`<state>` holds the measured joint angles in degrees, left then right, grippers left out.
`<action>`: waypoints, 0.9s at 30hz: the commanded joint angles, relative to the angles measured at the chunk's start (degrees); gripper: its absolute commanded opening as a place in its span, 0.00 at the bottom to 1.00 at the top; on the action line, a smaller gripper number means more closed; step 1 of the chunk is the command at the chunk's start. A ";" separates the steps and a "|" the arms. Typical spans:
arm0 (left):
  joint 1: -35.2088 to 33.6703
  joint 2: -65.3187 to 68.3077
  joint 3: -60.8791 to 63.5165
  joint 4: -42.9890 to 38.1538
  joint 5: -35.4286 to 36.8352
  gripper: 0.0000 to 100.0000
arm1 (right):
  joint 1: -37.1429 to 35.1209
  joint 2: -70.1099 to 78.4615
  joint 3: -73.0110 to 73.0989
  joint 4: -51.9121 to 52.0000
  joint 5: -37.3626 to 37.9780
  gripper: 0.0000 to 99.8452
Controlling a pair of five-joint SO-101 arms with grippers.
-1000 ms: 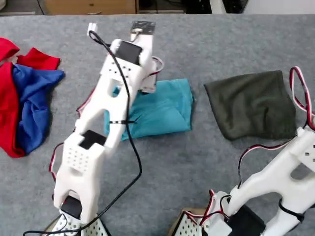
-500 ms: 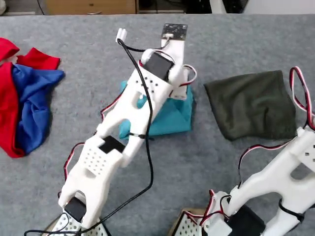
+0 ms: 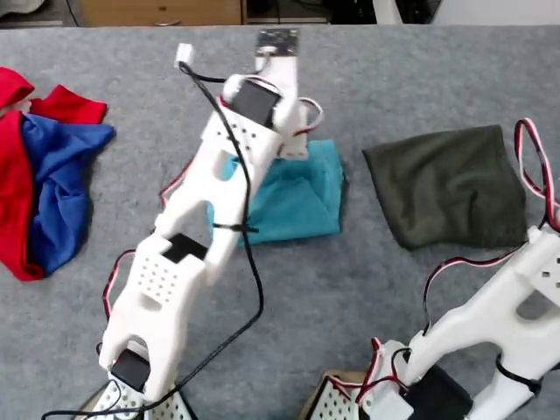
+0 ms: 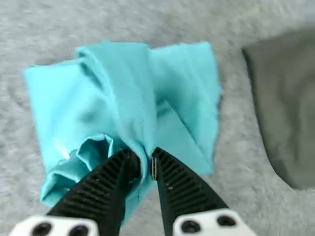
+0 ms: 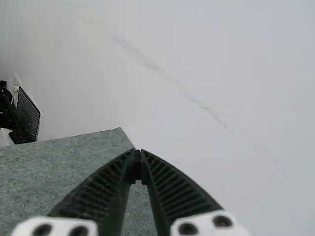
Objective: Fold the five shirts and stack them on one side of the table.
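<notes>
Nearest the bases, the right arm (image 3: 490, 324) sits folded back at the table's near edge. Its right gripper (image 5: 138, 156) has its jaws pressed together on nothing and points past a corner of the grey felt-covered table (image 3: 394, 79) toward a pale wall.

The left arm (image 3: 201, 219) stretches out over the middle of the table. Its left gripper (image 4: 144, 160) is clamped on a raised ridge of the partly folded teal cotton shirt (image 4: 182, 88), which lies mid-table with a crumpled pocket of cloth just beside the jaws.

The step in hand looks like carrying a fold across this shirt. To do it well, the arm should lift only until the pinched layer comes free of the one below. It should then travel straight toward the opposite edge so the hems line up, and set the cloth down low before letting go. The pinch may hold more than one layer, so a slow pull would show whether the whole shirt drags.

Near the teal shirt but apart from it lies a dark olive-green shirt (image 3: 446, 184), already folded flat, a likely base for the stack. Well apart at the opposite edge, a crumpled royal-blue shirt (image 3: 57, 175) lies tangled with bright red cloth (image 3: 70, 105), not yet folded.
</notes>
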<state>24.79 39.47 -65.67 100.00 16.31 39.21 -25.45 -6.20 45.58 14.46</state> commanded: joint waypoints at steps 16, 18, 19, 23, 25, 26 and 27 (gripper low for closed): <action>9.58 2.42 -2.02 -2.55 0.44 0.04 | -8.57 -1.89 1.19 -1.23 6.86 0.00; 10.64 4.26 -2.11 -2.64 0.79 0.12 | -8.57 -1.80 1.19 -1.23 6.86 0.00; 10.64 5.14 -2.11 -2.64 2.46 0.18 | -8.57 -1.63 1.10 -1.32 6.86 0.00; 7.03 6.11 -2.73 -2.64 11.43 0.27 | -8.92 -1.45 1.36 -1.32 6.86 0.00; 4.04 5.32 -5.63 -2.02 11.43 0.27 | -9.89 -1.36 1.71 -0.79 6.86 0.00; 2.46 4.70 -7.38 -1.41 11.43 0.27 | -11.38 -1.27 2.68 -0.44 6.86 0.00; 0.88 4.00 -9.58 -0.62 11.34 0.27 | -12.79 -1.01 4.53 -0.26 6.95 0.00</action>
<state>30.07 46.68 -69.10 98.24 26.77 29.98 -25.63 -4.00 45.58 20.79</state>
